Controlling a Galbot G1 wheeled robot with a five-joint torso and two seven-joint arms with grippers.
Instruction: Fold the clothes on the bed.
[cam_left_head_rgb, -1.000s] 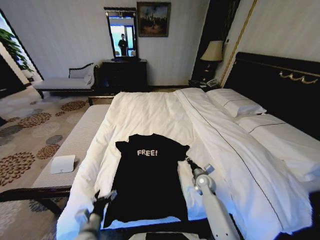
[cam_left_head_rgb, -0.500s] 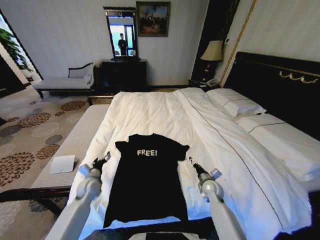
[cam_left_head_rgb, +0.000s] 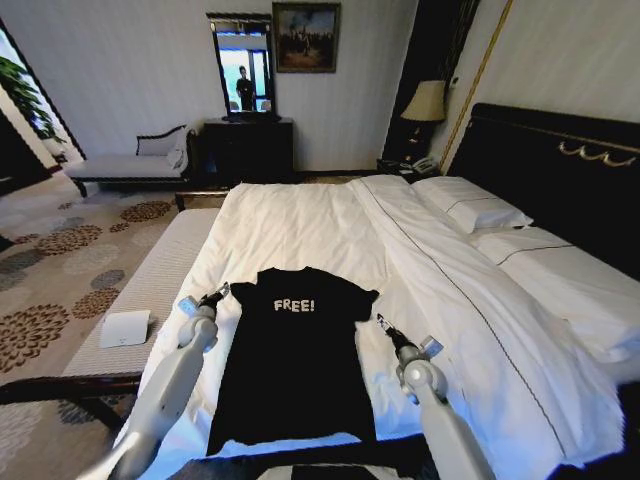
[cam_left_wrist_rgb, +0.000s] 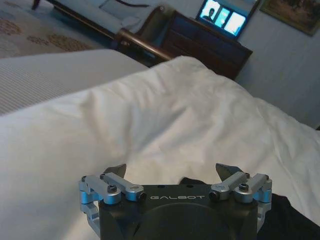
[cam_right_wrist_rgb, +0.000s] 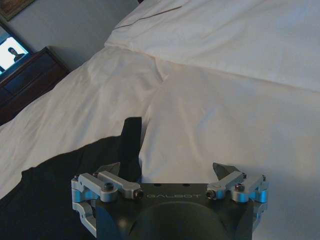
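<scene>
The black T-shirt (cam_left_head_rgb: 296, 352) lies flat, chest lettering up, on the near part of the bed (cam_left_head_rgb: 300, 225), hem toward the robot. The right claw (cam_left_head_rgb: 380, 322) hovers just beside its right sleeve, fingers spread open and holding nothing. The left claw (cam_left_head_rgb: 221, 292) sits at the left sleeve, likewise open and empty. Farther off, white pillows (cam_left_head_rgb: 470, 206) rest against the dark headboard (cam_left_head_rgb: 560, 160)

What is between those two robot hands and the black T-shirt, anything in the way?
Nothing visible. The black T-shirt lies flat on the bed's white duvet. The left hand, open, is by its left sleeve; the right hand, open, by its right sleeve. Only bare duvet separates them.
</scene>
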